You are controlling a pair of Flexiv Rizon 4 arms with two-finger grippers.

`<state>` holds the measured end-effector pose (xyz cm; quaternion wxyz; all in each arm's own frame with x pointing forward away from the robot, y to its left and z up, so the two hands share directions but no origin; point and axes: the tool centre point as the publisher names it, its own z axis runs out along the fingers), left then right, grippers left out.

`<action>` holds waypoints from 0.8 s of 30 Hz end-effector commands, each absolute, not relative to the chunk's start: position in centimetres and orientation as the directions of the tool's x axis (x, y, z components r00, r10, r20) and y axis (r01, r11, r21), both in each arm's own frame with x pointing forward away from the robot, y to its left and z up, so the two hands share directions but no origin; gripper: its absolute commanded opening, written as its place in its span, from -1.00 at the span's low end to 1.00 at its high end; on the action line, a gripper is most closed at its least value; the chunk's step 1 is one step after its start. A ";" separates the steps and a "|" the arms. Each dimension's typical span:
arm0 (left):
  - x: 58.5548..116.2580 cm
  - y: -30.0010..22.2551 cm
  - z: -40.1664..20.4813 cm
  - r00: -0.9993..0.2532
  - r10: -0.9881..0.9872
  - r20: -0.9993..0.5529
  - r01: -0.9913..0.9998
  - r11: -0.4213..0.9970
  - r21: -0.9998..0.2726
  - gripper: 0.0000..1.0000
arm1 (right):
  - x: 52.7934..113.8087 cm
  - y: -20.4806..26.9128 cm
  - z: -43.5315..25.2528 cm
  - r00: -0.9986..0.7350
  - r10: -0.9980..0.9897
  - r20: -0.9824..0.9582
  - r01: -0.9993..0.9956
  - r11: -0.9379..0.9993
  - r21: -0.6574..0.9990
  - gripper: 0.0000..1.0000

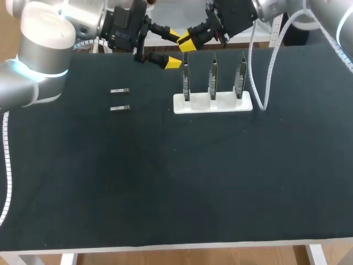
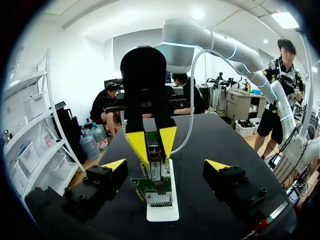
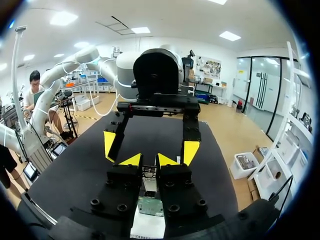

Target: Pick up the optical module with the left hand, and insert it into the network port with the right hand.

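1. A black table (image 1: 165, 182) carries a white holder (image 1: 212, 104) near its far edge, with three boards standing upright in it.
2. The right gripper (image 1: 186, 43) is clamped on an optical module (image 3: 149, 176), held directly over the leftmost board (image 1: 186, 83). The views do not show whether the module is seated.
3. The left gripper (image 1: 173, 49) hangs just beside the right one, facing it. Its fingers are spread wide and empty.
4. Two loose modules (image 1: 119, 91) lie flat, one near the other, well to the left of the holder.
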<state>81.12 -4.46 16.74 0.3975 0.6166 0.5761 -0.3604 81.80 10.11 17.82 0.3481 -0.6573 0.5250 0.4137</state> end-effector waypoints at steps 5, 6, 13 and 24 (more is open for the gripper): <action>81.4 -4.6 16.8 0.075 0.428 -0.900 0.997 -0.025 0.071 1.00 | 82.2 9.8 17.7 0.099 -0.407 -0.908 -0.951 -0.308 0.035 -1.00; 81.4 -4.6 16.8 0.075 0.428 -0.900 0.997 -0.025 0.071 1.00 | 82.2 9.8 17.7 0.098 -0.407 -0.908 -0.951 -0.308 0.035 -1.00; 81.4 -4.6 16.8 0.075 0.428 -0.900 0.997 -0.025 0.071 1.00 | 82.1 9.7 17.7 0.096 -0.419 -0.903 -0.949 -0.311 0.043 -1.00; 81.4 -4.6 16.8 0.075 0.428 -0.900 0.997 -0.025 0.071 1.00 | 82.0 9.9 17.4 0.091 -0.419 -0.903 -0.947 -0.316 0.051 -1.00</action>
